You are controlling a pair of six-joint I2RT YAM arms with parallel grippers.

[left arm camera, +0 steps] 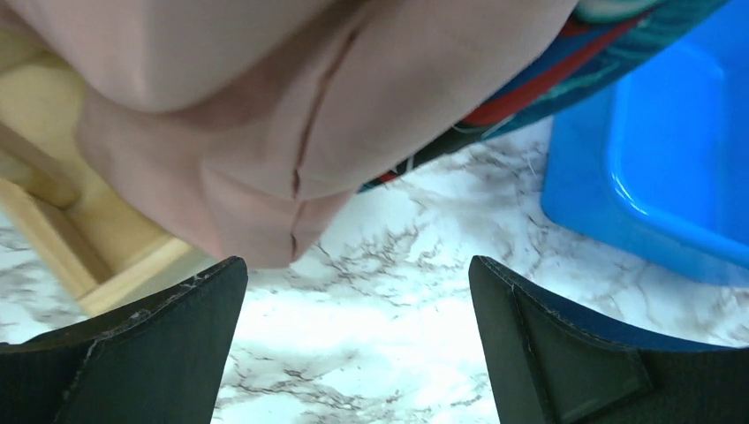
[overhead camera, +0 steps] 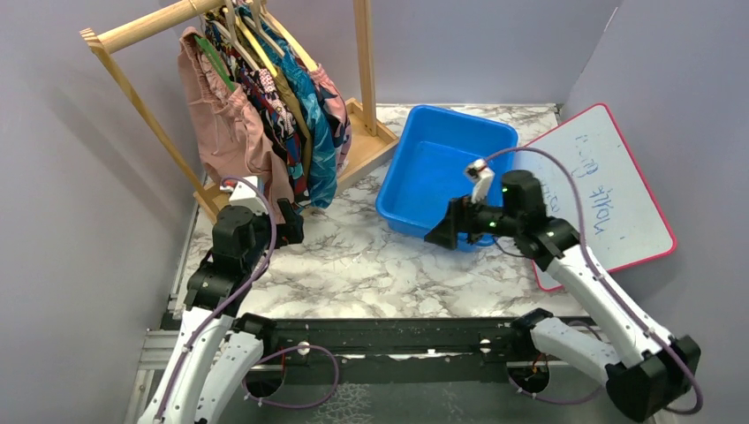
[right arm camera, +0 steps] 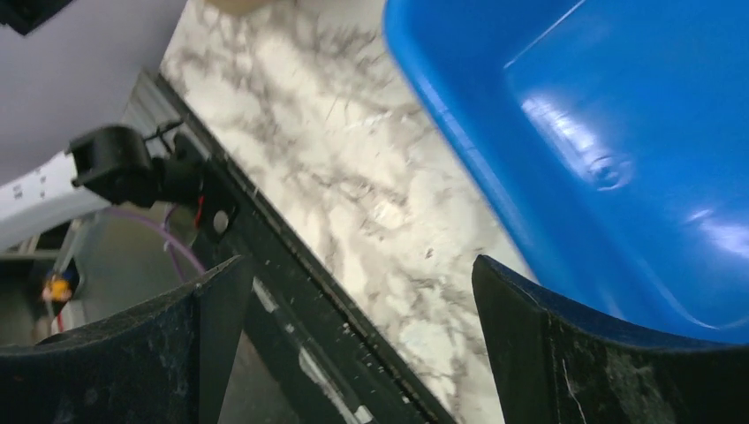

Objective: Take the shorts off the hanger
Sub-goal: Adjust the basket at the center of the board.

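Several shorts hang on hangers from a wooden rack (overhead camera: 141,31) at the back left. The dusty pink shorts (overhead camera: 225,124) hang nearest, then comic-print shorts (overhead camera: 274,110), olive-brown shorts (overhead camera: 294,106), teal shorts (overhead camera: 320,132) and pink blotched shorts (overhead camera: 336,102). My left gripper (overhead camera: 287,221) is open and empty just below the hem of the pink shorts (left arm camera: 291,132), which hang just above and beyond its fingers (left arm camera: 159,344). My right gripper (overhead camera: 446,234) is open and empty at the near edge of the blue bin (overhead camera: 446,168).
The blue bin (right arm camera: 618,132) holds nothing visible. A whiteboard (overhead camera: 601,190) with a red frame leans at the right. The rack's wooden base (left arm camera: 88,256) lies beyond my left gripper. Grey walls close in the left, back and right.
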